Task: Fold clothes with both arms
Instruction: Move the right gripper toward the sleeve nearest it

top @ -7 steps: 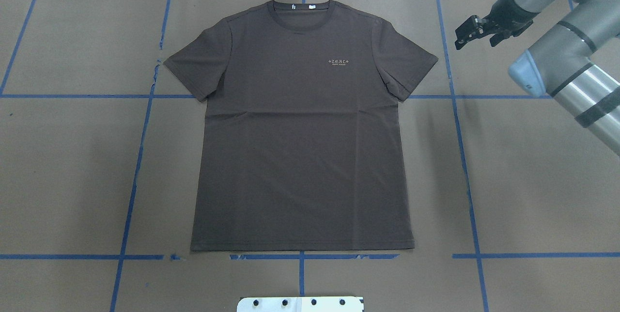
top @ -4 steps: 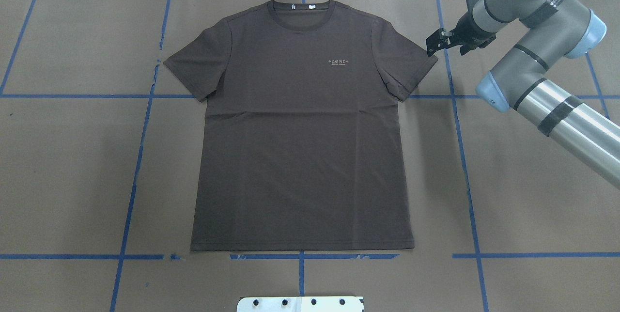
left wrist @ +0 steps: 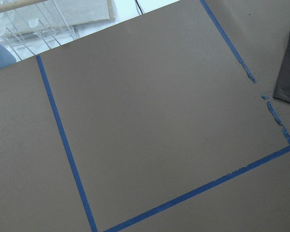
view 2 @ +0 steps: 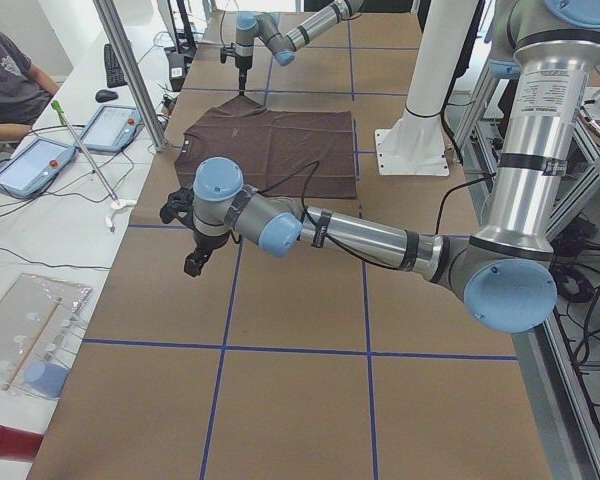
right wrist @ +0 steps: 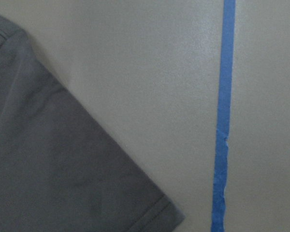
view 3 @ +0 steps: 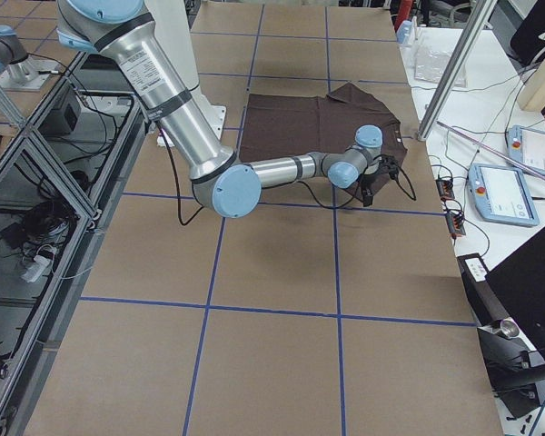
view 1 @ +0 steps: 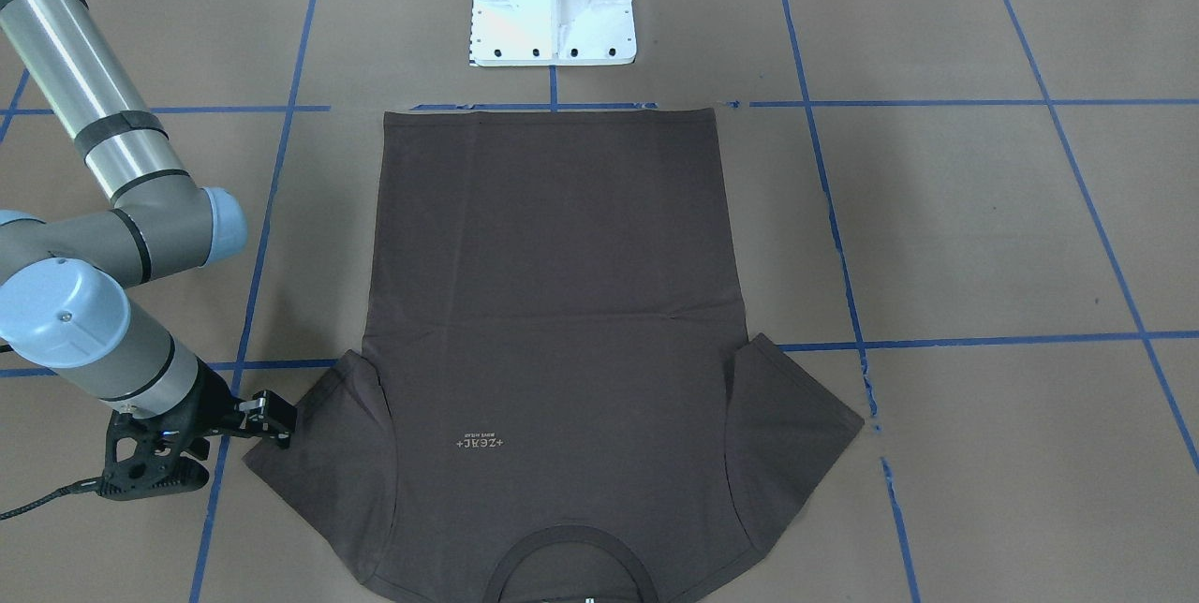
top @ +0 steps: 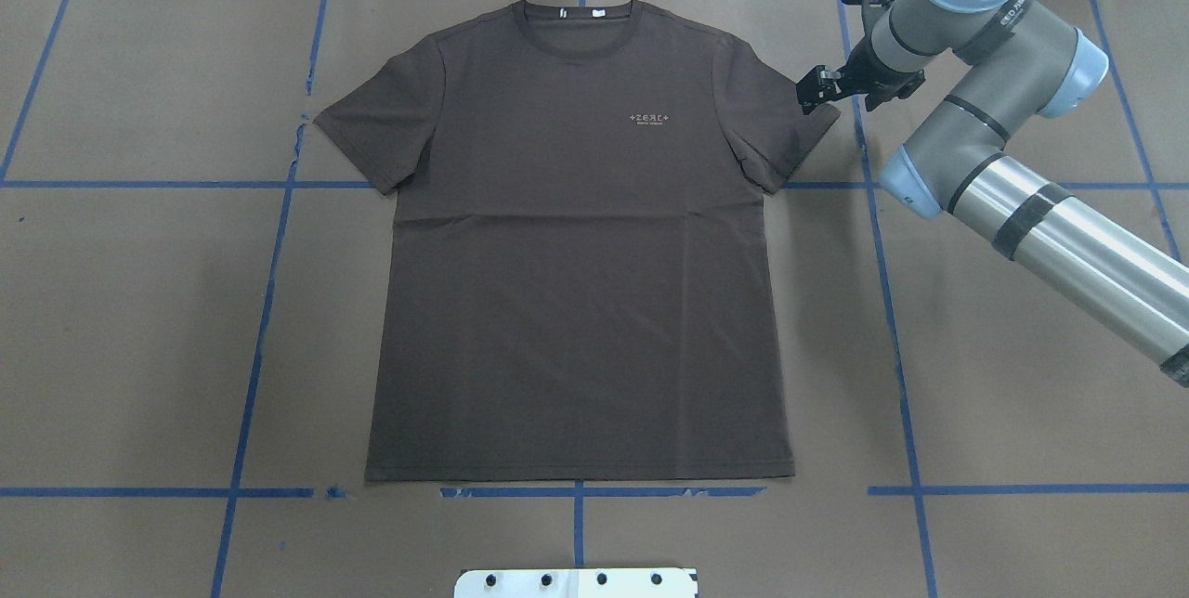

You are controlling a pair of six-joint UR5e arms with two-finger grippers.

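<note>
The dark brown-grey T-shirt (top: 576, 254) lies flat and face up on the brown paper, collar at the far side, and also shows in the front view (view 1: 553, 303). My right gripper (top: 810, 89) hangs low at the tip of the shirt's right sleeve (top: 790, 129), its jaws apart and empty; it also shows in the front view (view 1: 284, 422). The right wrist view shows that sleeve corner (right wrist: 63, 159) on the paper, no fingers in frame. My left gripper (view 2: 195, 258) hovers over bare paper well off the shirt; it is open.
The white pedestal base (view 1: 553, 13) stands at the shirt's hem side. Blue tape lines (top: 892, 301) cross the paper. A metal post (view 2: 130, 70), tablets (view 2: 30, 165) and a seated person (view 2: 5, 85) are beyond the table's far edge.
My right arm has swung in from the far right, carrying its gripper leftward to the tip of the right sleeve. The shirt has not moved.
</note>
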